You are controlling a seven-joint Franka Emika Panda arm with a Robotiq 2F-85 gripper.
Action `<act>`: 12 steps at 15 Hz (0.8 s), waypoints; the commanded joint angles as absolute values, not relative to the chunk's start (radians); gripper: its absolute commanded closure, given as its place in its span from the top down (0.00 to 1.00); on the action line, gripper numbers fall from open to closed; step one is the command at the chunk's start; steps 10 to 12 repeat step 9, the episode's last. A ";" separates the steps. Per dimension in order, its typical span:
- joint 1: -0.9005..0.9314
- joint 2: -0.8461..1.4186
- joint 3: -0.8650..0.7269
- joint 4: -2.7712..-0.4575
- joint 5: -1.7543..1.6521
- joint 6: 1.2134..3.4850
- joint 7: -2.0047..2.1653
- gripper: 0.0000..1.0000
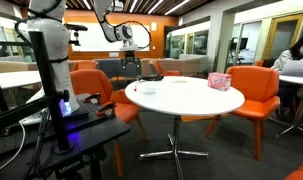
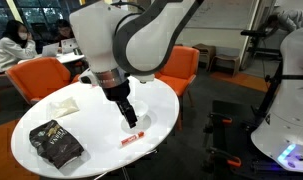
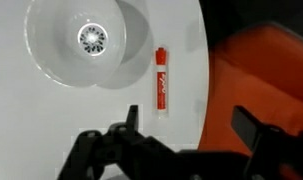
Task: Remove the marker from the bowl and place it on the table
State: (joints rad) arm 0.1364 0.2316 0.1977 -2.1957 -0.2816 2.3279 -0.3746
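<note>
The large round white-topped table (image 3: 51,120) curves to its edge on the right of the wrist view, with an orange upholstered chair (image 3: 266,70) below and beyond it. The black Robotiq gripper (image 3: 188,125) hangs above the tabletop, fingers (image 3: 126,140) spread wide with nothing between them. The small pale round bowl (image 3: 86,40) sits well in from the edge. The slim dark red marker (image 3: 161,80) lies flat on the table outside the bowl, just beside its rim and roughly parallel to the table edge.
</note>
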 commanded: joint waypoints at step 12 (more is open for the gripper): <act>0.138 0.131 0.188 -2.244 -0.245 2.288 -0.430 1.00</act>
